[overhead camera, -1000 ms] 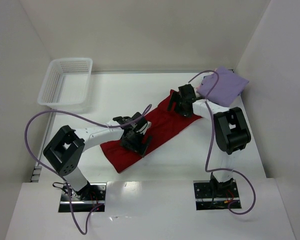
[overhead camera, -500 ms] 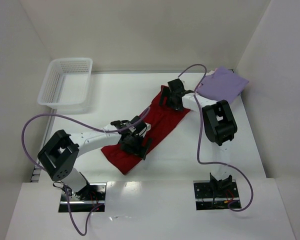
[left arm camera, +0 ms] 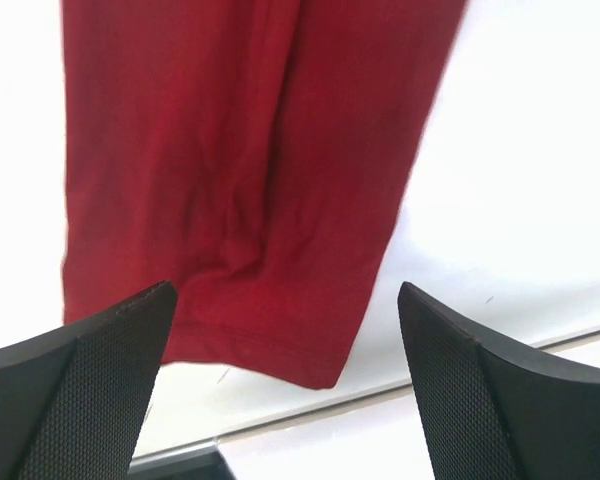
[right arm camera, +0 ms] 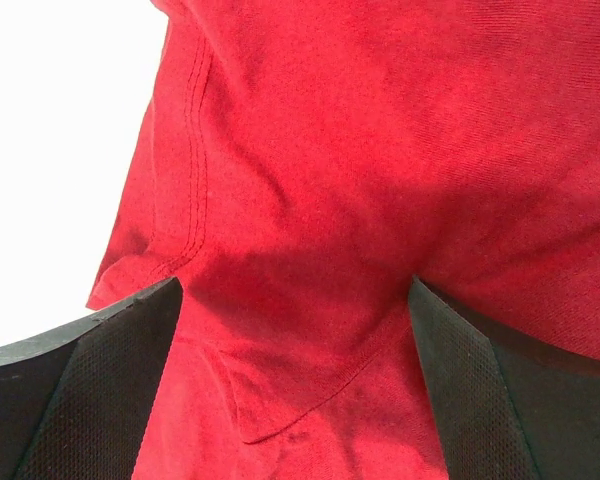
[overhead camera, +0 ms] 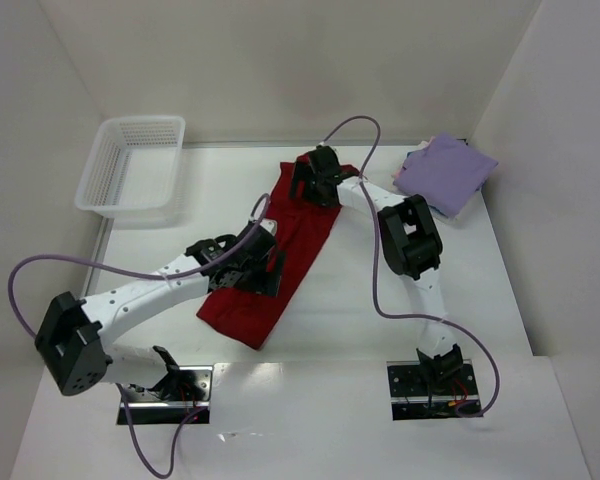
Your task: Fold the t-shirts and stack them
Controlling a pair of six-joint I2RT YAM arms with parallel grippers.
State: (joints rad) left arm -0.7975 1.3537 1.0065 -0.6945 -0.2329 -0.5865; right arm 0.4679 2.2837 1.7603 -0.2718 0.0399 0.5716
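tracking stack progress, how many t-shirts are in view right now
2 for certain: the dark red t-shirt lies mid-table, the folded lavender t-shirt sits in the far right corner. Other cloth edges peek from under it, so more may be hidden.

This is a robot test cell in a lab. A plain white worktop (overhead camera: 470, 300) is boxed in by bare white walls (overhead camera: 280, 70). The left arm (overhead camera: 140, 295) and right arm (overhead camera: 410, 235) are bolted to metal plates (overhead camera: 165, 385) at its near edge, and purple cables (overhead camera: 374, 280) loop loose.

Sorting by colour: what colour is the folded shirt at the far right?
The folded shirt is plain lavender; top view shows it best.
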